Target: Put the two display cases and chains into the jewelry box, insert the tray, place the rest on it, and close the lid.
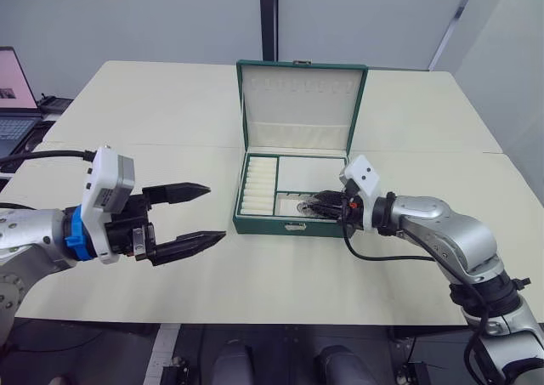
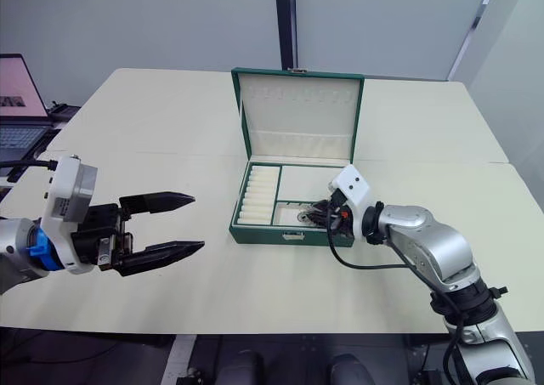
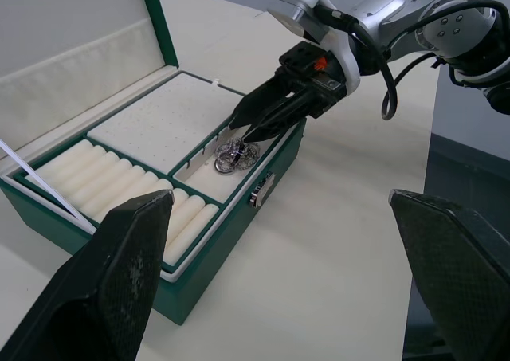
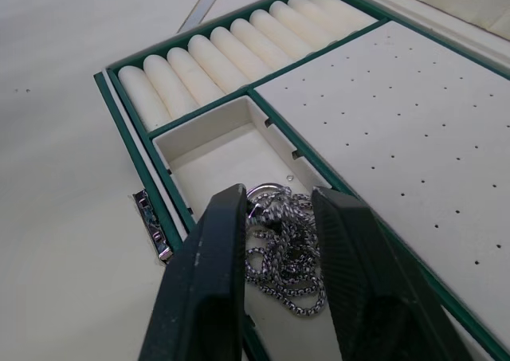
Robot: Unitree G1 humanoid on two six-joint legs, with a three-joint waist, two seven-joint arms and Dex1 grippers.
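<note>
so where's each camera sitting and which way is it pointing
Left and right eye views: on the head, looking forward and down over the table at the jewelry box; both arms show.
Left wrist view: on the left wrist, facing the box and the right gripper; its own open fingers frame it.
Right wrist view: on the right wrist, looking down between its fingers at the chain.
Both wrist views share the chain and its compartment.

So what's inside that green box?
A silver chain lies in the box's small front compartment, between the right tool's fingers. Beside it are ring rolls and a dotted pad. Anything beneath is hidden.
</note>
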